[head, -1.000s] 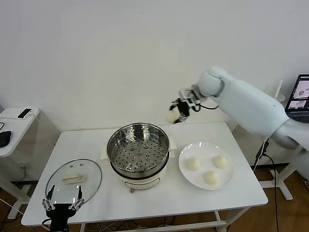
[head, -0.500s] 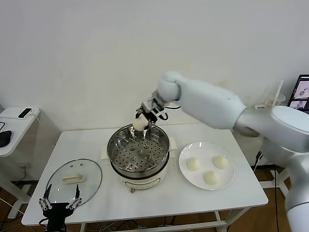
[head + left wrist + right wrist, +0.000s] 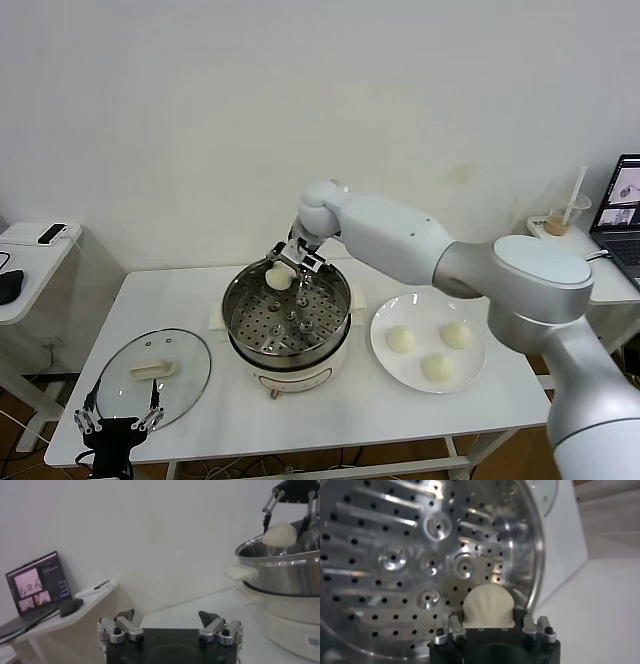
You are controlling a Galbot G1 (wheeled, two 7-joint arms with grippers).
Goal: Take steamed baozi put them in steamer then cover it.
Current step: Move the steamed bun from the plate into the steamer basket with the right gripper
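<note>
The right gripper (image 3: 284,266) is clenched on one steamed baozi (image 3: 278,277), holding it just above the far side of the steamer (image 3: 288,312), over the perforated tray (image 3: 395,555) and inside the line of the steel rim. From the wrist view the bun (image 3: 487,604) sits snug between the jaws with the tray directly beneath it, so it seems placed to be let go onto the far part of the tray, leaving the near and middle holes free for the buns to come. Three more baozi (image 3: 400,339) wait on the white plate (image 3: 385,365) just right of the steamer, close at hand for the same arm. The cover (image 3: 152,375) lies flat on the table (image 3: 340,410) to the left of the steamer, handle up, within reach of the left gripper (image 3: 118,425), which hangs spread wide and empty at the near left edge of the table, just beside the lid; it is probably parked there for the covering step. The tray holds no bun yet, so the loading looks barely begun.
</note>
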